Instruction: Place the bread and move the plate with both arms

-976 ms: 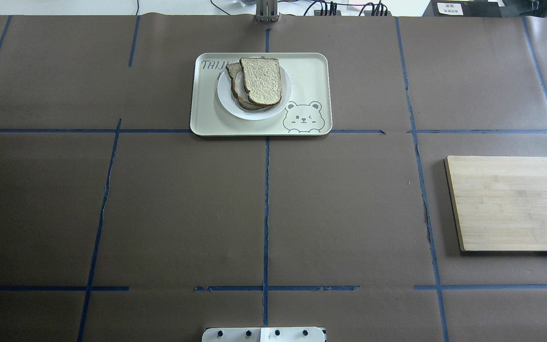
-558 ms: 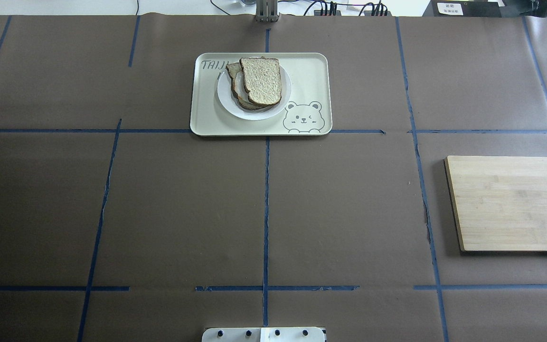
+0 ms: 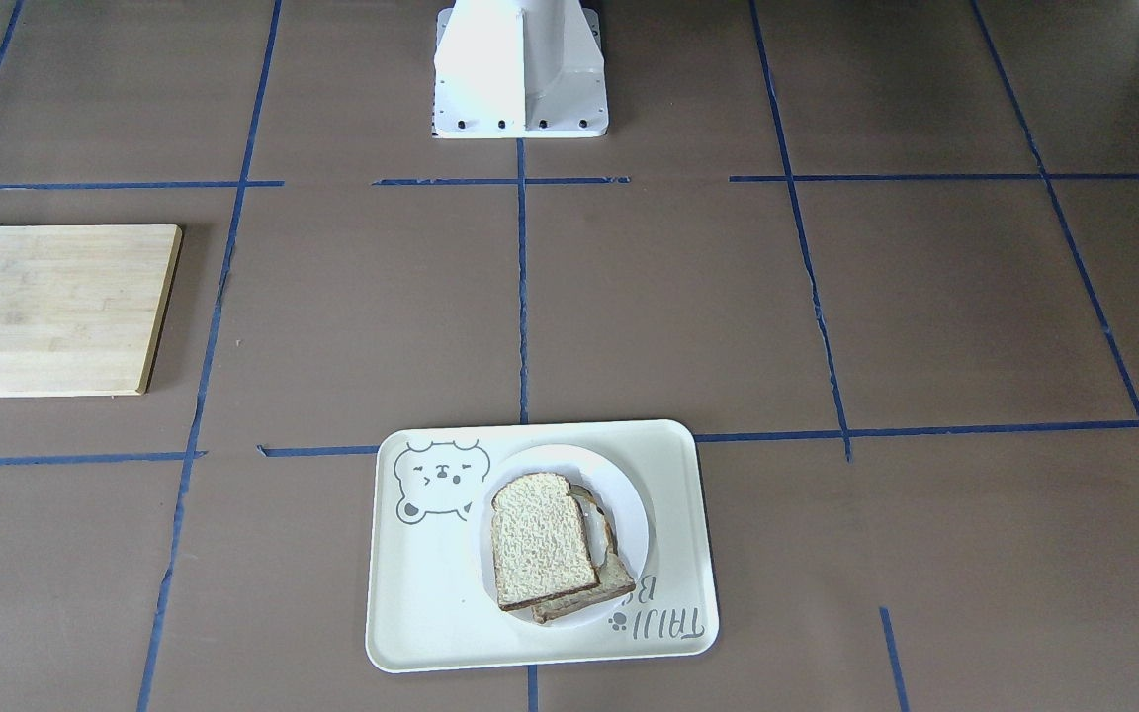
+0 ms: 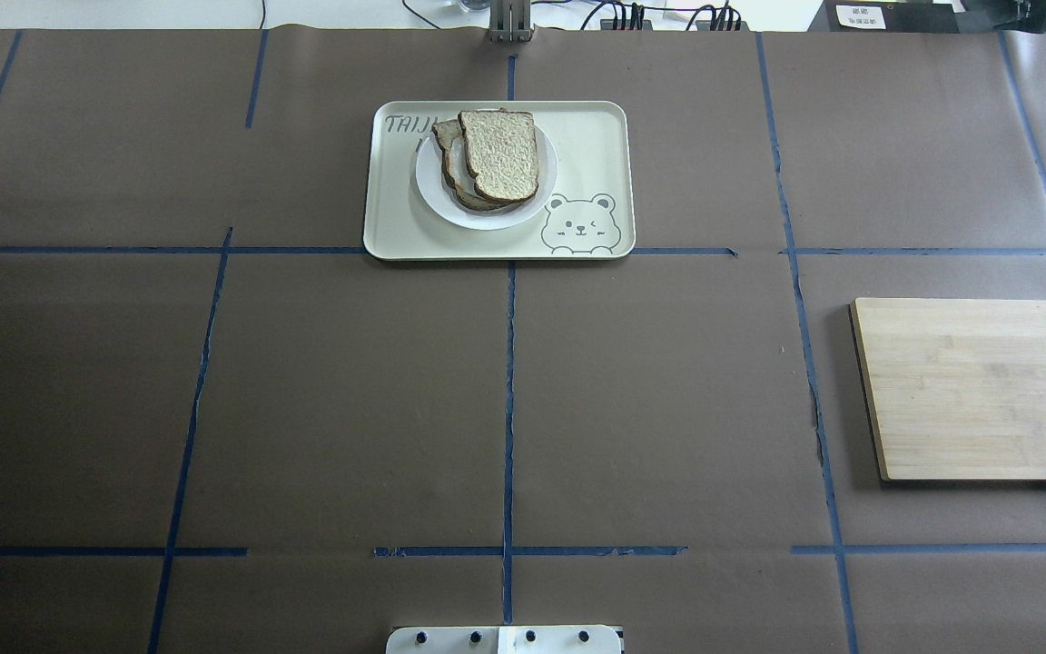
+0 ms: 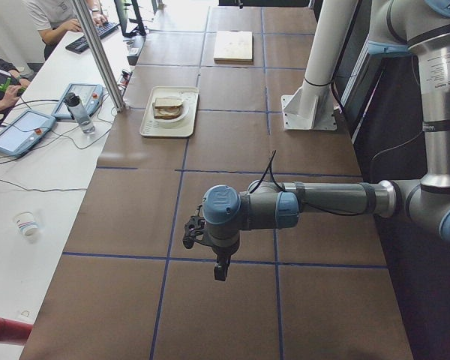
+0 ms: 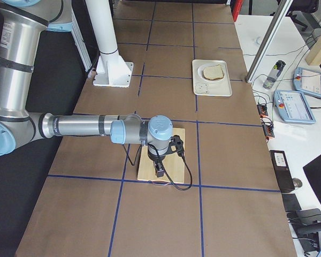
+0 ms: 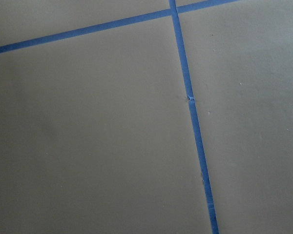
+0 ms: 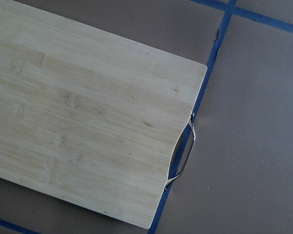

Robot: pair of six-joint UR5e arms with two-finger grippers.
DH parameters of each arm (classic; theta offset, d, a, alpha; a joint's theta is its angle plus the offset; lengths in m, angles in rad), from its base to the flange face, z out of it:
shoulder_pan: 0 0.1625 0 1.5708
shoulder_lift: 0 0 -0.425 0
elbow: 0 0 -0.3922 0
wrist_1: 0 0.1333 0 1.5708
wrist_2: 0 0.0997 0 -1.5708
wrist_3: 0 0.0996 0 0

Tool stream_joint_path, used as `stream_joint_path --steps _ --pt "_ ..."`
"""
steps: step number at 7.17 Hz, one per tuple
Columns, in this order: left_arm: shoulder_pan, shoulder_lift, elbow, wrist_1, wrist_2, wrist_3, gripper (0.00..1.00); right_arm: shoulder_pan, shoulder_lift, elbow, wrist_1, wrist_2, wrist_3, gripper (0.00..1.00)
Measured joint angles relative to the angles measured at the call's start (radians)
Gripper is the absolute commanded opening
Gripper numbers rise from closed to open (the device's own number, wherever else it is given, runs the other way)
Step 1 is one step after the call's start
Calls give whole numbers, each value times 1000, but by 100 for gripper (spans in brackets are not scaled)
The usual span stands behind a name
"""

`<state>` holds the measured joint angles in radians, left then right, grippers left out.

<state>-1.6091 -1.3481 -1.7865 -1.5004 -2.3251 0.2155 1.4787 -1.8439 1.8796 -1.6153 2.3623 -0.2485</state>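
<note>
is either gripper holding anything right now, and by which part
Nothing is held. The bread lies on the plate, far from the left gripper and right gripper, neither with anything in it.

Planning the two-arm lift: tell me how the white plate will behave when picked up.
The plate looks rigid and smooth, so probably slippery to grip. The bread lies askew on a lower slice and may slide off if the plate tilts.

- Bread (image 4: pixel 500 154): pale slice, brown crust, flat atop another slice (image 4: pixel 445 136).
- Plate (image 4: pixel 496 219): small, round, white, beneath both, by the bench's (image 4: pixel 668 409) far edge, midway.
- Left arm (image 5: pixel 322 199), right arm (image 6: pixel 80 127): stretched level over opposite ends.
</note>
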Motion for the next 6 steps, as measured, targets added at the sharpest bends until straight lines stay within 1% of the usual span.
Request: stream_joint_path --steps 2,6 --pt "1 1 8 8 6 -28 100 0 -3 0 0 0 -1 100" --pt "4 5 9 7 7 -27 100 0 -4 -2 -1 -1 0 100"
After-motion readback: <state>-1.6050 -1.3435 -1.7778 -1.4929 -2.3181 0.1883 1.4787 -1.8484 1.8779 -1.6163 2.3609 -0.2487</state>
